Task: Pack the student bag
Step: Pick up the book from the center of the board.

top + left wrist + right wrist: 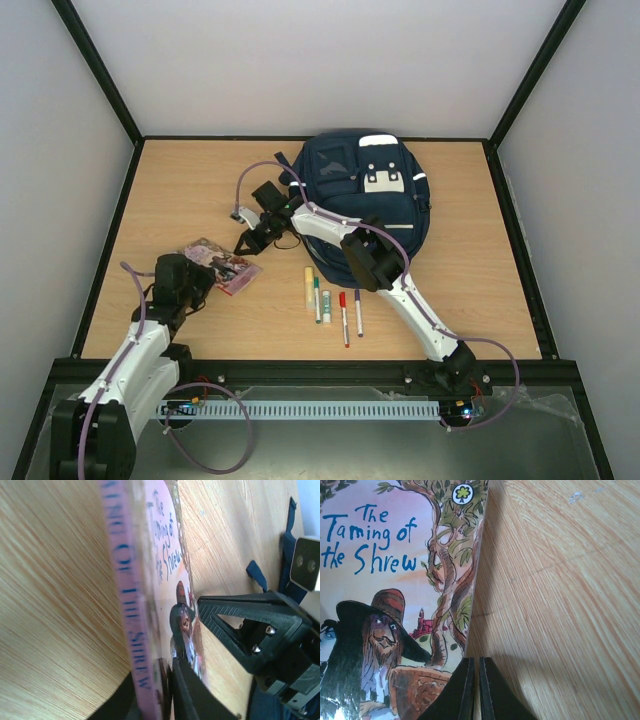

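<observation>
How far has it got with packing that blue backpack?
Barely started. Done: nothing that shows; the backpack lies flat with no opening visible. In hand: the left claw pinches the spine edge of the book, with the shut right claw at its other side. Left: getting the book in, then the pens lying in a row.

Top view: fixed high behind the arm bases, looking down over the whole counter (200, 190); bases along the bottom edge.
Left wrist view: pressed close, tipped sideways, sighting along the book (131, 595) by its spine; right claw (202, 606) at centre right.
Right wrist view: close above the book cover, which fills the left half.
Shared: all three catch the book and the wood around it.
</observation>
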Controlling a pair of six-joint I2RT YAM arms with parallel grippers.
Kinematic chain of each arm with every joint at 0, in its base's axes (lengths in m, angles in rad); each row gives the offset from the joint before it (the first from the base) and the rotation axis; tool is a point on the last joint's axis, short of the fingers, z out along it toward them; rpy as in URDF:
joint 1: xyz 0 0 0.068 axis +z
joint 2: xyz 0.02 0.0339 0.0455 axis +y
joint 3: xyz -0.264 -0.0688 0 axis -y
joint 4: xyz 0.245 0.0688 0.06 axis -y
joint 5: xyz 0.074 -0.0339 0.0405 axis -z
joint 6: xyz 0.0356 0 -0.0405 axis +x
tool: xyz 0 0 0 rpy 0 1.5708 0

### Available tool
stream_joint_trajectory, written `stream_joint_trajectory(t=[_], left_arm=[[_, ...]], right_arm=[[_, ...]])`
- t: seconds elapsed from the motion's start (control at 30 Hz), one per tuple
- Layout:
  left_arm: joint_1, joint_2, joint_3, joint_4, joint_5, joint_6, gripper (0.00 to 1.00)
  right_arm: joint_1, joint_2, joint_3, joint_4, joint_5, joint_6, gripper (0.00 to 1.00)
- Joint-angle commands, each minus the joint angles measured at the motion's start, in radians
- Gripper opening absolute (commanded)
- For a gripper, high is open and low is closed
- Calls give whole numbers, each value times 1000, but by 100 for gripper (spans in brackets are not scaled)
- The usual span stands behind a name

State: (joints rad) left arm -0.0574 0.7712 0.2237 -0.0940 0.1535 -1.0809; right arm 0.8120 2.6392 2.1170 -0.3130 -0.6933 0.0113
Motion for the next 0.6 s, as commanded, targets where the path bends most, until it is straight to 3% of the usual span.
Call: stream_joint_trajectory(t=[0.0,0.07,0.27,0.43,0.57], left_arm=[[5,-28,31,-37,2,22,8],[5,-43,52,-65,0,50,3],[5,-105,92,-55,64,102,2],[-3,-144,150,-9,167,160,2],[-18,-142,224,24,236,215,2]], right_arm=[[38,161,-177,-462,301,-20,4],[0,18,-247,-437,329,-21,4],[-179,-453,-426,-419,353,-38,12],[-340,-781,-619,-368,337,-83,30],[-471,-984,-763,-325,226,-95,45]])
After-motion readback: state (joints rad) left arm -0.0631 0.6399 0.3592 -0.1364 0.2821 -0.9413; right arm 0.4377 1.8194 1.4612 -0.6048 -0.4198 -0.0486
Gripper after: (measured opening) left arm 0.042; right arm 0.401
